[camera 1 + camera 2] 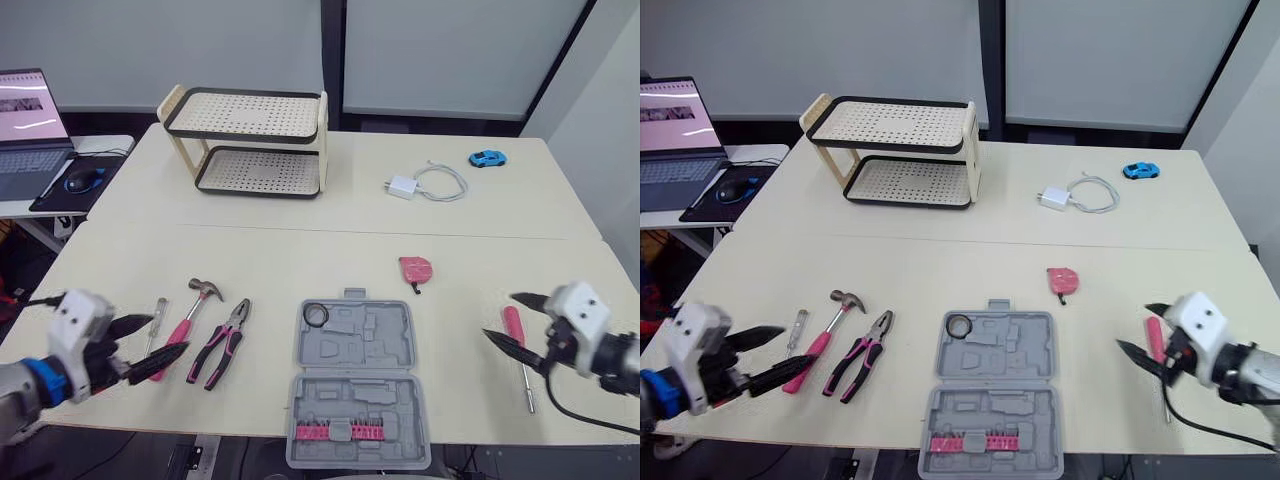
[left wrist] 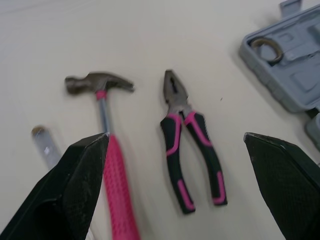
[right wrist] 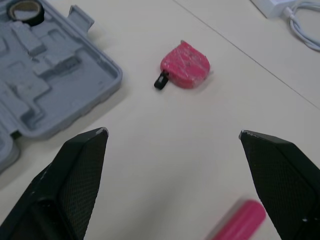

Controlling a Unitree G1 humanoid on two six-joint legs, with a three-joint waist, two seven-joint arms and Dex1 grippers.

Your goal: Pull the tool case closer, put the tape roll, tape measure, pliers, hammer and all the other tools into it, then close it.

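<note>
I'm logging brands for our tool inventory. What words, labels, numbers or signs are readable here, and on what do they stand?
No text can be read in these pictures.
Laptop screen: lit content, too small and blurred to read.
Tape measure: pink housing, no legible label.
Tool case, hammer, pliers: no markings visible.

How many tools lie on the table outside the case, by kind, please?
Hammer: 1
Pliers: 1
Tape measure: 1
Screwdriver: 1
Silver tool: 1
Total: 5
</note>
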